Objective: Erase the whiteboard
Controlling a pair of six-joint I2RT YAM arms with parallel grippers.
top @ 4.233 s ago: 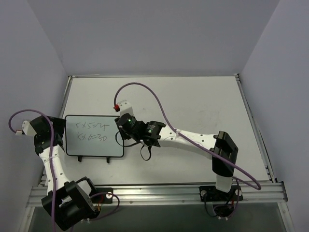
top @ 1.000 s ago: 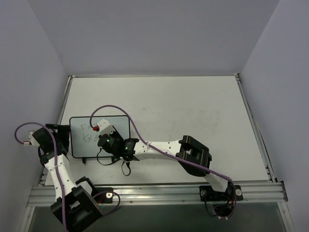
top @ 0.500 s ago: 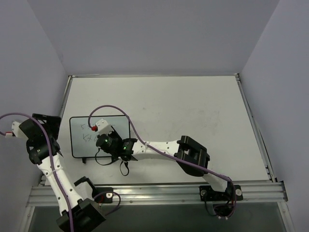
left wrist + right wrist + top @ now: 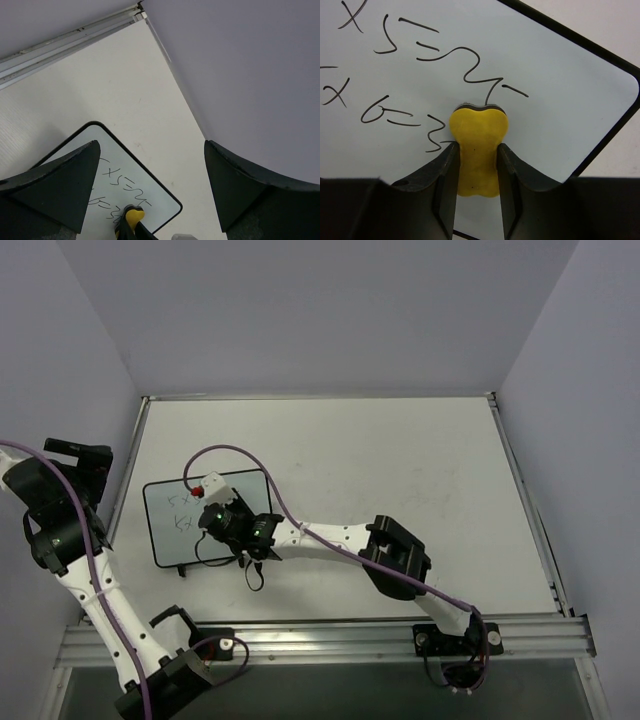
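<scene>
The whiteboard point(image 4: 163, 532) lies at the table's left, black-framed, with two lines of dark handwriting point(image 4: 395, 45) on it. My right gripper point(image 4: 216, 519) is over the board, shut on a yellow eraser block point(image 4: 478, 142) whose dark pad rests on the board point(image 4: 560, 95) at the right end of the writing. My left gripper point(image 4: 78, 453) is raised high beside the left wall, open and holding nothing. Between its fingers point(image 4: 60, 185) the left wrist view shows the board point(image 4: 155, 197) and the eraser point(image 4: 132, 216) far below.
The left wall point(image 4: 70, 360) stands close to the left arm. A purple cable point(image 4: 240, 455) loops over the board's far side. A metal rail point(image 4: 330, 635) runs along the near table edge, and a raised rim point(image 4: 320, 397) bounds the far edge.
My left arm has lifted up and away from the board's left edge toward the wall. My right gripper has slid the eraser a little toward the far side.
</scene>
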